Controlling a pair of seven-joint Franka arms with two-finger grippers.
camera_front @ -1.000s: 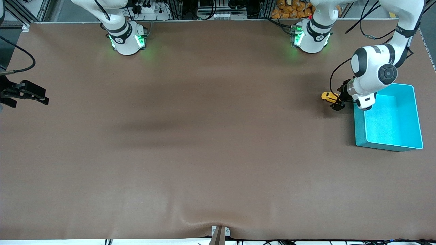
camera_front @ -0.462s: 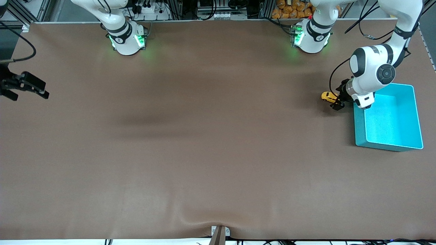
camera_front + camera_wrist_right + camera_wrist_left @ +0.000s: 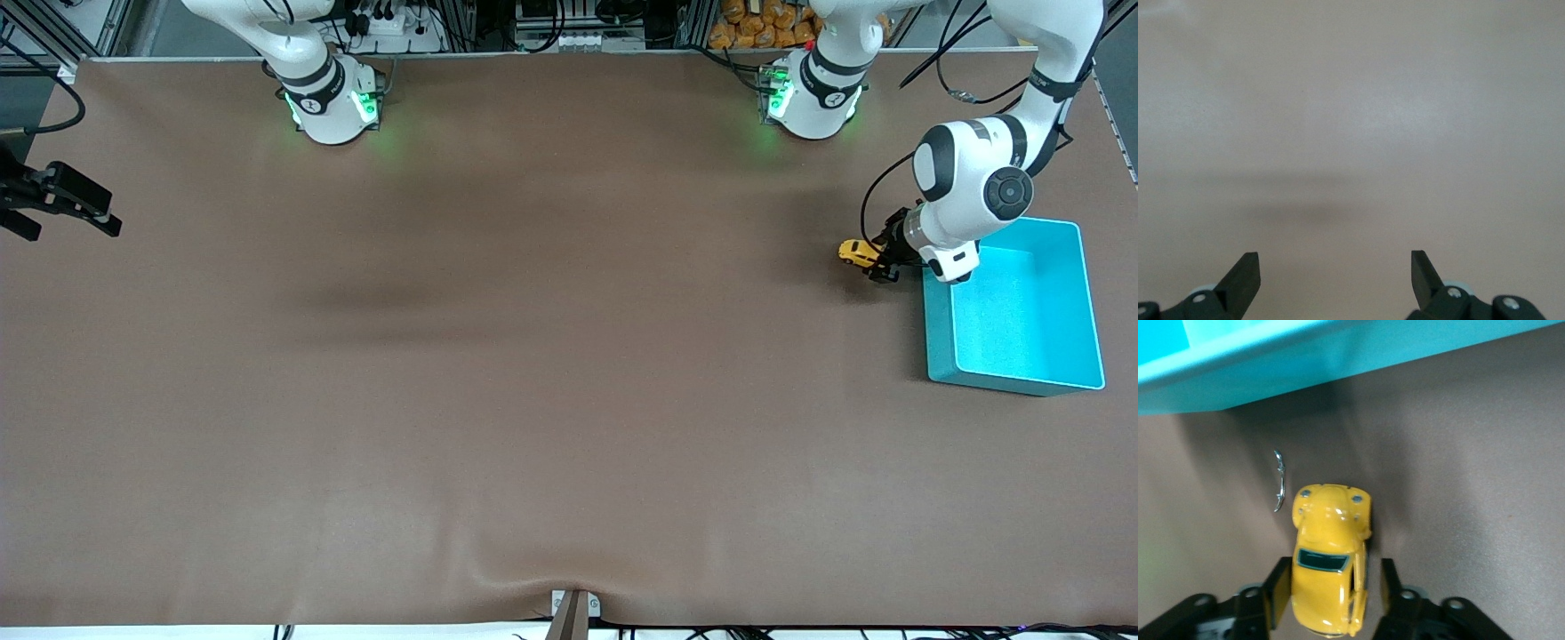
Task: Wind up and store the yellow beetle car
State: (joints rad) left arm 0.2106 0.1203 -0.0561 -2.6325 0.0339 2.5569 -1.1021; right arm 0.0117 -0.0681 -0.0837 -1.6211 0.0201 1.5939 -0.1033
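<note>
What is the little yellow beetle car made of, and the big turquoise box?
The little yellow beetle car looks like glossy painted metal or hard plastic: light glints off its rounded hood. The big turquoise box seems smooth moulded plastic, one even colour, with thin straight walls.

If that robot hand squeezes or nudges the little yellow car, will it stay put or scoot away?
The yellow beetle car sits on wheels on the flat table, so a nudge along its length would probably roll it. Its glossy, rounded body looks hard and may slip in a pinch. The left hand straddles its sides, which should stop it rolling.

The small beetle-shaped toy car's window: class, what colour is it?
Dark teal-green, on the yellow beetle-shaped toy car; the left wrist view shows it best.
</note>
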